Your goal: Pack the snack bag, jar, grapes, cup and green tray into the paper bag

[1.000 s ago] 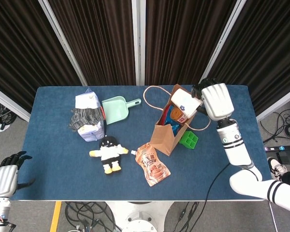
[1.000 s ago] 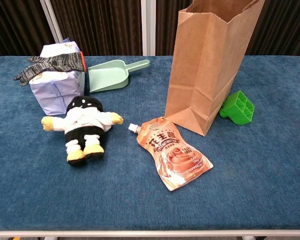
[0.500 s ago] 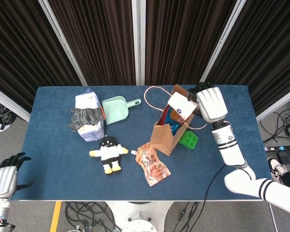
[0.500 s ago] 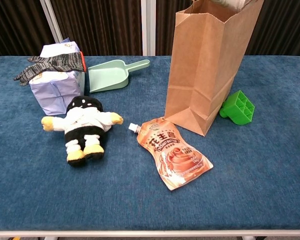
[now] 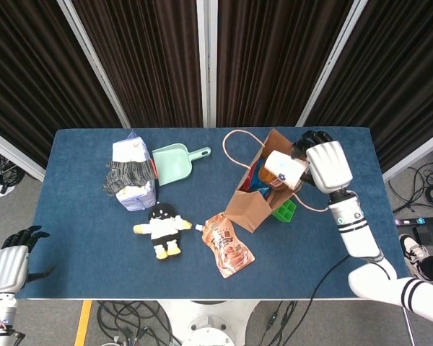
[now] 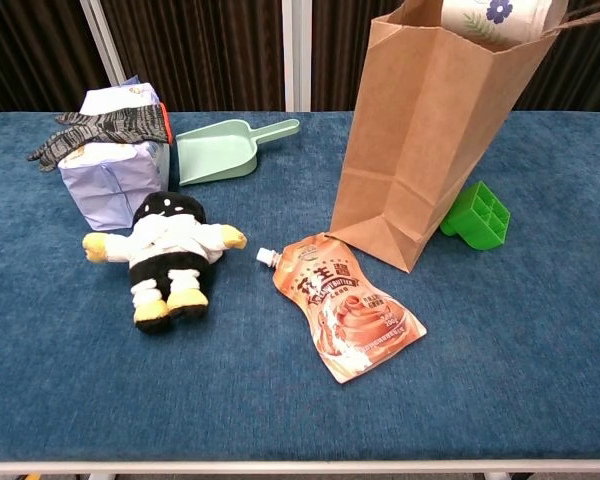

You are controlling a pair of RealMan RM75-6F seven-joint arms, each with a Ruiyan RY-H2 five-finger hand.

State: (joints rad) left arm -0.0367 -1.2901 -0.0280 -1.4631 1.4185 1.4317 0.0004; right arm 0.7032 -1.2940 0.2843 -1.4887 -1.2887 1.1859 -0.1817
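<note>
- The right hand [image 5: 326, 164] holds the cup [image 5: 283, 169] on its side, fingers wrapped round the cup's rim, at the open mouth of the paper bag [image 5: 252, 204]
- In the chest view the cup [image 6: 495, 17] shows white with a blue flower print, just over the rim of the paper bag [image 6: 420, 140]; the hand itself is out of that picture
- The paper bag stands towards the right edge of the table [image 5: 86, 238], tilted, its cord handles looping out at the back and right; orange and blue packaging shows inside, but which things they are cannot be told
- The green tray [image 6: 477, 214] lies on the table touching the bag's right side, near the right edge
- The snack bag [image 6: 344, 304], an orange spouted pouch, lies flat just in front of the paper bag, towards the front edge
- A plush doll [image 6: 168, 252] lies left of the pouch
- Behind it sits a pale carton [image 6: 110, 170] with a grey glove [image 6: 100, 130] draped over it, and a mint scoop [image 6: 220, 152] just beside
- The left hand [image 5: 11, 261] hangs off the table's front left corner, fingers spread, holding nothing
</note>
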